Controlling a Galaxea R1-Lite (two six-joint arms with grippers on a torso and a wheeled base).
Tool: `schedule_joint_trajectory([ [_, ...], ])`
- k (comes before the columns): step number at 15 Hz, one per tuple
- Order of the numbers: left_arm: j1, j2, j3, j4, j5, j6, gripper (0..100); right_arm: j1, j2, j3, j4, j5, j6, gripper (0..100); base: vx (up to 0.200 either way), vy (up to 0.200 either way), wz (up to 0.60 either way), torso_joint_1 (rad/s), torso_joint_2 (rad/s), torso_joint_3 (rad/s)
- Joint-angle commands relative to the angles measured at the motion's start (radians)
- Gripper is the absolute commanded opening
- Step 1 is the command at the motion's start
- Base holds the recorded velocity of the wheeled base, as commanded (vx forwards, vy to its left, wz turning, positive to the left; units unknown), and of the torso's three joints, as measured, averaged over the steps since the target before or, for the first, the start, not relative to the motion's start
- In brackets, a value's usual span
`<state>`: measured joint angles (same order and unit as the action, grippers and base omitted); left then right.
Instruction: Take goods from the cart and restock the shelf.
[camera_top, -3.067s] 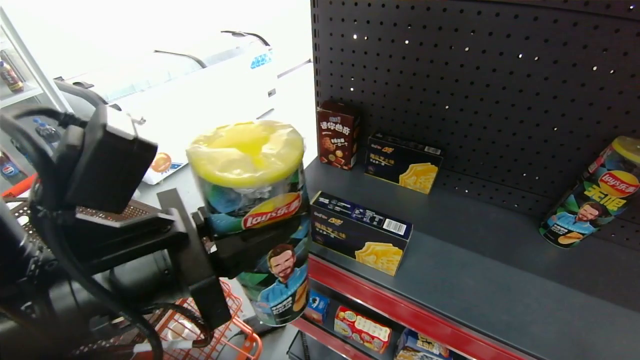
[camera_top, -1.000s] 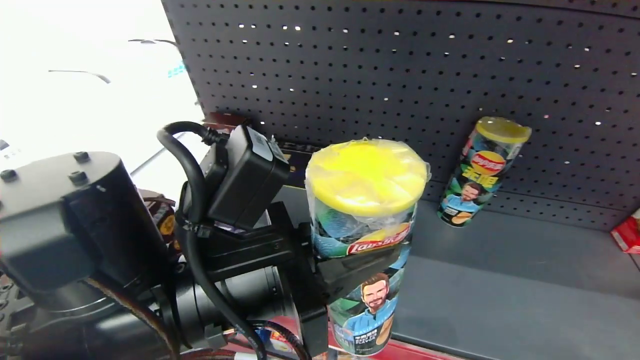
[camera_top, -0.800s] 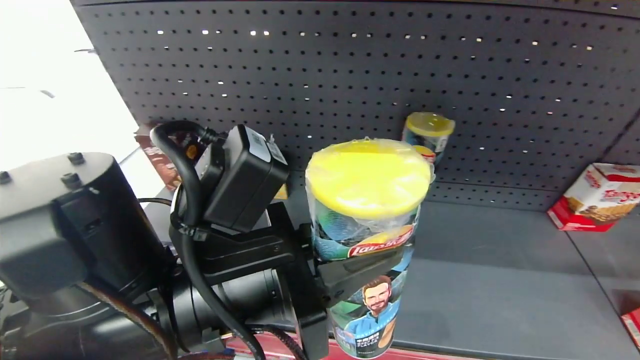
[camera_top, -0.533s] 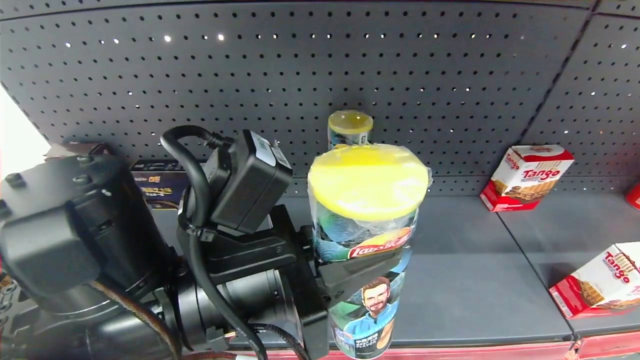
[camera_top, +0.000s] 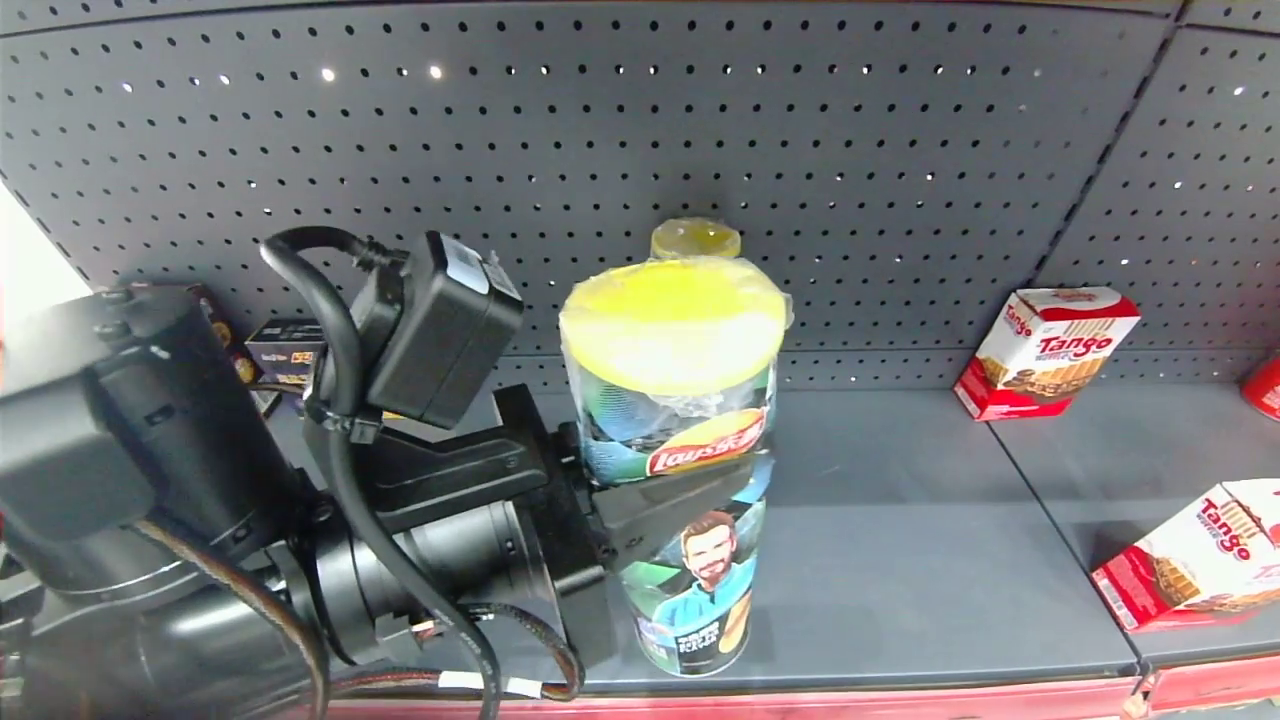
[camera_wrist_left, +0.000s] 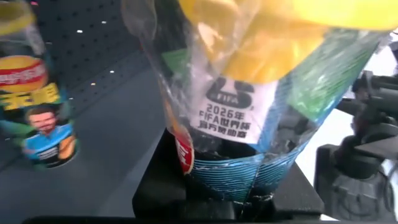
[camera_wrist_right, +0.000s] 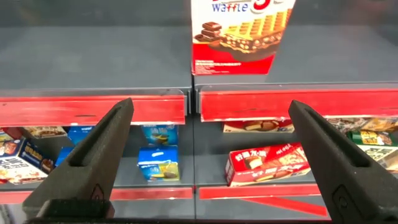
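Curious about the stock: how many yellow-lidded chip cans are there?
2. One chip can is in the left gripper at the shelf's front; another can stands behind it by the pegboard. More may be hidden.

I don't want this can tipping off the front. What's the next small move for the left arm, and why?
Probably ease the left gripper deeper over the shelf before releasing. The held chip can is upright, but its base is near the shelf's front edge, with bare shelf between it and the other can at the pegboard.
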<state>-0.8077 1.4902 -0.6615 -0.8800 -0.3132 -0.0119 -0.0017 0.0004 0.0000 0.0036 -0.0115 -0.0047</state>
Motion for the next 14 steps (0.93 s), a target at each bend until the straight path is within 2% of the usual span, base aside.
schedule_joint_trajectory([
  [1, 0.053, -0.048, 0.039, 0.001, -0.001, -0.002, 0, 0.0, 0.001, 0.0, 0.001, 0.001, -0.001, 100, 0.0, 0.0, 0.0, 0.0, 0.0, 0.0],
  [2, 0.094, -0.084, 0.091, 0.001, -0.001, -0.002, 0, 0.0, 0.001, 0.0, -0.001, 0.001, -0.003, 100, 0.0, 0.0, 0.0, 0.0, 0.0, 0.0],
  [3, 0.108, -0.105, 0.123, 0.003, -0.001, -0.002, 0, 0.0, 0.001, 0.0, -0.001, 0.002, -0.006, 100, 0.0, 0.0, 0.0, 0.0, 0.0, 0.0],
  [6, 0.114, -0.137, 0.166, 0.009, 0.002, -0.005, 0, -0.006, 0.024, -0.002, 0.003, 0.001, -0.001, 100, 0.0, 0.0, 0.0, 0.0, 0.0, 0.0],
  [7, 0.166, -0.123, 0.141, 0.004, -0.001, -0.003, 0, 0.034, 0.096, -0.123, -0.001, 0.038, -0.008, 100, 0.0, 0.0, 0.0, 0.0, 0.0, 0.0],
  [8, 0.185, -0.108, 0.114, 0.009, -0.001, -0.003, 0, 0.052, 0.329, -0.368, 0.01, 0.064, 0.018, 100, 0.0, 0.0, 0.0, 0.0, 0.0, 0.0],
  [9, 0.193, -0.1, 0.1, 0.003, -0.001, -0.005, 0, 0.058, 0.447, -0.491, 0.004, 0.087, 0.051, 100, 0.0, 0.0, 0.0, 0.0, 0.0, 0.0],
  [11, 0.217, -0.077, 0.088, 0.001, -0.009, -0.003, 0, 0.124, 0.543, -0.575, 0.015, 0.165, 0.009, 100, 0.0, 0.0, 0.0, 0.0, 0.0, 0.0],
  [13, 0.222, -0.076, 0.092, 0.001, -0.027, -0.003, 0, 0.147, 0.665, -0.601, 0.001, 0.18, -0.021, 100, 0.0, 0.0, 0.0, 0.0, 0.0, 0.0],
  [14, 0.229, -0.077, 0.094, 0.001, -0.03, -0.003, 0, 0.167, 0.731, -0.623, -0.002, 0.22, -0.015, 100, 0.0, 0.0, 0.0, 0.0, 0.0, 0.0],
])
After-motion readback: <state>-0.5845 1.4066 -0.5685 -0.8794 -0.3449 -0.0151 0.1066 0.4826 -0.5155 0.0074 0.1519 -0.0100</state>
